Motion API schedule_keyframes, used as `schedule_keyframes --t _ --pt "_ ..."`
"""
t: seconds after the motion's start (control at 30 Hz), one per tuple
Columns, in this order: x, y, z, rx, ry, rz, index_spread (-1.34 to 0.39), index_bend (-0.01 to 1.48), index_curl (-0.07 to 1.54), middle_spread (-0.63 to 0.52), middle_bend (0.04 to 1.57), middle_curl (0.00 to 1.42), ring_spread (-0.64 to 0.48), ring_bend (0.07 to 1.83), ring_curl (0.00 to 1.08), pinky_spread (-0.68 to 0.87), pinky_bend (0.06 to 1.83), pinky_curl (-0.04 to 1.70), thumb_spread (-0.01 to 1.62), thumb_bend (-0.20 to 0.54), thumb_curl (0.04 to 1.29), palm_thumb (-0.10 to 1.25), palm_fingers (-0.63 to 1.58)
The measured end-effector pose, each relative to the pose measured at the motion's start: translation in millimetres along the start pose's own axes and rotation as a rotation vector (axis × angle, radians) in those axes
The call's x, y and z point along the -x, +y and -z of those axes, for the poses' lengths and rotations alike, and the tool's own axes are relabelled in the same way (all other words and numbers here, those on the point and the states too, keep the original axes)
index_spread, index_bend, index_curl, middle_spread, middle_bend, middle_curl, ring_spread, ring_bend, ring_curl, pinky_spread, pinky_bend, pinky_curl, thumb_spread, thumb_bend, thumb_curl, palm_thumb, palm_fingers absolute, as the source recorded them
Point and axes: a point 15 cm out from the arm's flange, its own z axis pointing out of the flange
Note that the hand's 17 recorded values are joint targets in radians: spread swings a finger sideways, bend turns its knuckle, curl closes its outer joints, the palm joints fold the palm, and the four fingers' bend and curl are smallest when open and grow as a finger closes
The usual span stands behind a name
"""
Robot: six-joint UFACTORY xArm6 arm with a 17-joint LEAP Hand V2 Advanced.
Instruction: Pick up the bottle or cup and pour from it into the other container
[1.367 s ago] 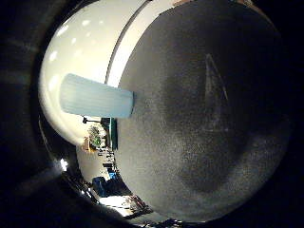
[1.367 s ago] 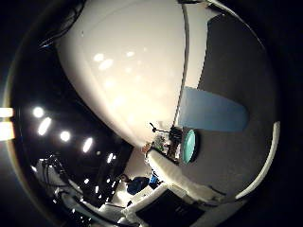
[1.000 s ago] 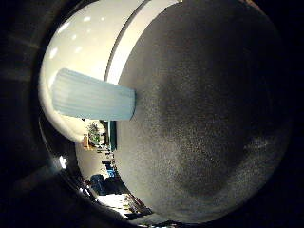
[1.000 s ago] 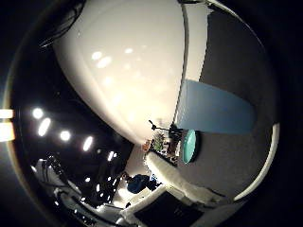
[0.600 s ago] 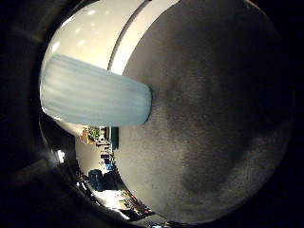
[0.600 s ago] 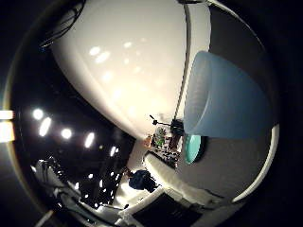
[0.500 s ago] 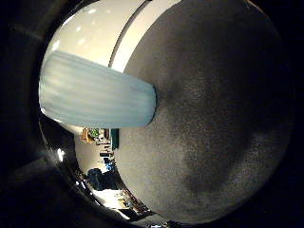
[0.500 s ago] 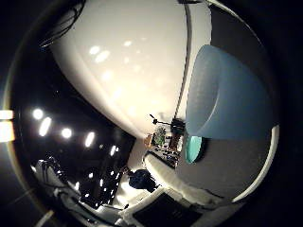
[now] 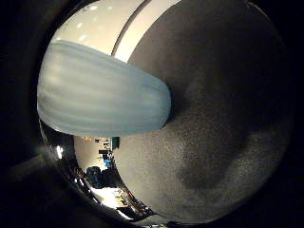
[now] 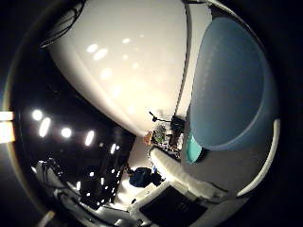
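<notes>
A pale blue ribbed cup (image 9: 100,90) stands on the dark grey table top (image 9: 223,104) and fills much of the right little finger side palm view, so it is close to the palm. The right thumb side palm view shows the same cup (image 10: 232,80) large, with its wall turned to the palm. A teal round container (image 10: 194,148) shows just past the cup, partly hidden by it.
A white wall (image 10: 133,66) rises behind the table. A white band (image 9: 142,24) runs along the table's far edge. Room clutter and ceiling lights (image 10: 43,128) lie far off beyond the table.
</notes>
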Motion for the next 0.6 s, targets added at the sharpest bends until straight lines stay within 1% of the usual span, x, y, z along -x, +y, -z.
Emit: schedule_keyframes --t 0.23,0.37,0.47,0.53,0.6 --pt "-1.5 4.8 -10.1 0.018 -0.009 -0.009 -0.08 0.16 0.27 0.13 0.36 0.35 0.13 0.58 0.25 0.33 0.49 0.25 0.97 -0.021 0.32 0.61 0.25" --pt "-1.5 7.5 -15.4 0.029 -0.019 -0.014 -0.09 0.16 0.28 0.11 0.4 0.36 0.1 0.64 0.26 0.26 0.48 0.24 0.97 -0.021 0.33 0.65 0.33" --pt "-2.0 10.5 -20.5 0.044 -0.023 -0.017 -0.12 0.16 0.28 0.08 0.44 0.37 0.06 0.72 0.27 0.18 0.5 0.23 0.98 -0.021 0.35 0.69 0.43" --pt "-2.7 12.1 -22.2 0.052 -0.024 -0.026 -0.14 0.17 0.28 0.04 0.49 0.39 0.01 0.81 0.29 0.11 0.51 0.22 0.98 -0.017 0.37 0.72 0.55" --pt "-4.0 13.5 -23.0 0.056 -0.028 -0.036 -0.17 0.16 0.29 0.0 0.54 0.41 -0.04 0.88 0.32 0.02 0.58 0.22 0.98 -0.02 0.38 0.74 0.63"
